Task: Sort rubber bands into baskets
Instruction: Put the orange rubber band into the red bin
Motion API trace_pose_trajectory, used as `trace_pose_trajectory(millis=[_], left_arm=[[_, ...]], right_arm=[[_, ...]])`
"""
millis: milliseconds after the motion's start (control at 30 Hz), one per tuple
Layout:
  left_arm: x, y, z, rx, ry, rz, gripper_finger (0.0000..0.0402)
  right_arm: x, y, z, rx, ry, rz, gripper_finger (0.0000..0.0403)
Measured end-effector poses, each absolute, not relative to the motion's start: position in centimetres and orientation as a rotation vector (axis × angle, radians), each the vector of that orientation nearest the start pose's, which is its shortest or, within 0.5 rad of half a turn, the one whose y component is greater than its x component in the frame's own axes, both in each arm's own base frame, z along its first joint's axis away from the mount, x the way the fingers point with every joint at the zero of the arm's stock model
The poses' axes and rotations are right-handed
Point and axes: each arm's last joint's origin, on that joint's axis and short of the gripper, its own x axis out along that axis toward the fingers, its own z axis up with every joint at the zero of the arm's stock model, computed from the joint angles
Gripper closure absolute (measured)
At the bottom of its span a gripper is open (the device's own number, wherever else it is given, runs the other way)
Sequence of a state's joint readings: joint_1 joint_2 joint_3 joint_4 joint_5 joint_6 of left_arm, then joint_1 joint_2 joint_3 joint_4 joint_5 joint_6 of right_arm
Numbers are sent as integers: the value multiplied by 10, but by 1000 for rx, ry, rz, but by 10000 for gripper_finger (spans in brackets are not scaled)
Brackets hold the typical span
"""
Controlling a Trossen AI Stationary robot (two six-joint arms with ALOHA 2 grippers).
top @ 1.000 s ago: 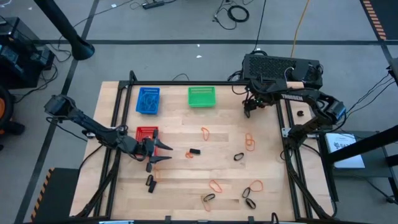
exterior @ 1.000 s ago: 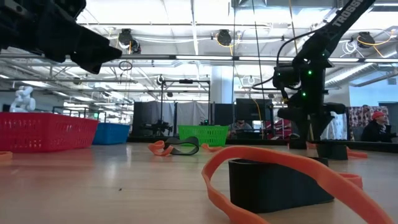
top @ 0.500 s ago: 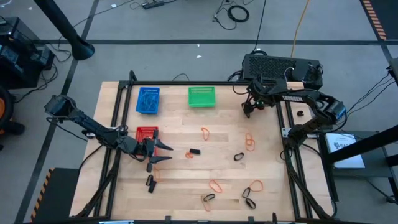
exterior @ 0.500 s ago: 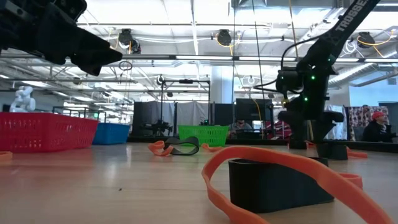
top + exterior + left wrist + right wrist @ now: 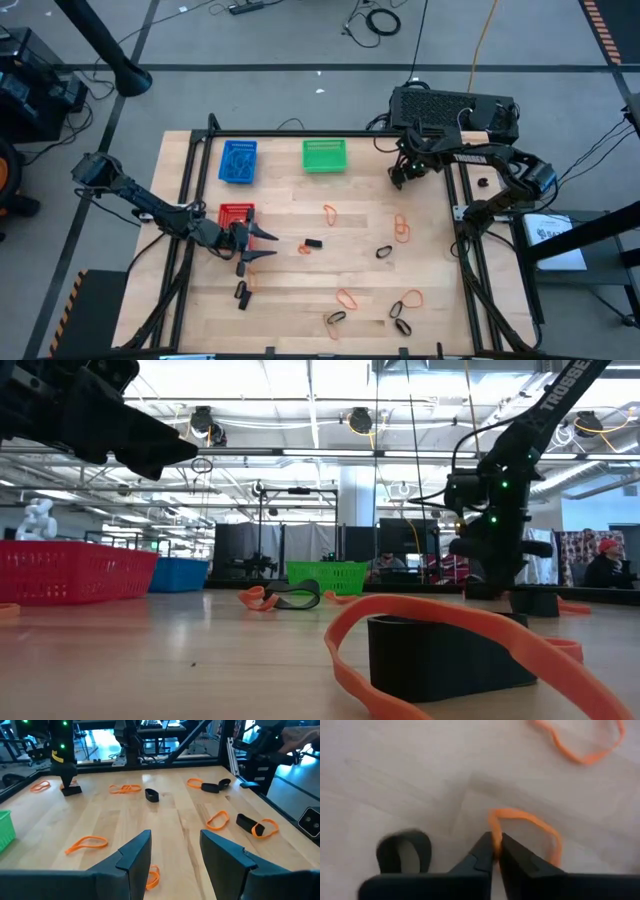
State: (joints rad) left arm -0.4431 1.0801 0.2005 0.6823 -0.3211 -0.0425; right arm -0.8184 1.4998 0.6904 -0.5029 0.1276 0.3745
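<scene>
My right gripper [image 5: 398, 180] stands at the table's far right, pointing down, shut on an orange rubber band [image 5: 535, 827]. A black rubber band [image 5: 402, 852] lies on the wood right beside its fingers. The blue basket [image 5: 238, 161] and green basket [image 5: 324, 155] stand along the far edge, and the red basket [image 5: 236, 214] stands at the left. My left gripper [image 5: 262, 245] hovers open just right of the red basket, nothing between its fingers [image 5: 172, 852]. Other orange and black rubber bands lie flat over the table's middle and near right. My right gripper pinches one side of the orange loop [image 5: 495, 832] between its two fingertips. The fingers come from above, pointing steeply down, and lie across the strand. The rest of the loop spreads out on the table beyond the fingers.
Loose bands lie at the middle [image 5: 330, 212], the right [image 5: 402, 229] and the near right [image 5: 405, 300]. A small black rubber band sits mid-table. Black frame rails [image 5: 462, 215] border the board, and a black box [image 5: 455, 108] stands at the far right.
My right gripper has sunk a little onto the table and shut, taking hold of the orange rubber band. The left arm has kept still.
</scene>
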Motion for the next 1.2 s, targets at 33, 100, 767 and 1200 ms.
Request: trace_pose_trajectory(millis=[33,100,767,1200], left_arm=[[177,-74,167,35,186,-116,224],[177,-73,167,50,185,-114,224],[185,-72,170,154,93,-153,224],[252,-93,157,150,93,-303,224]], right_arm=[[161,-178,138,750,1108,-1048,389],[164,-180,140,739,1070,-1050,390],[263,-93,197,703,598,-322,402],[307,68,196,569,456,235,403]])
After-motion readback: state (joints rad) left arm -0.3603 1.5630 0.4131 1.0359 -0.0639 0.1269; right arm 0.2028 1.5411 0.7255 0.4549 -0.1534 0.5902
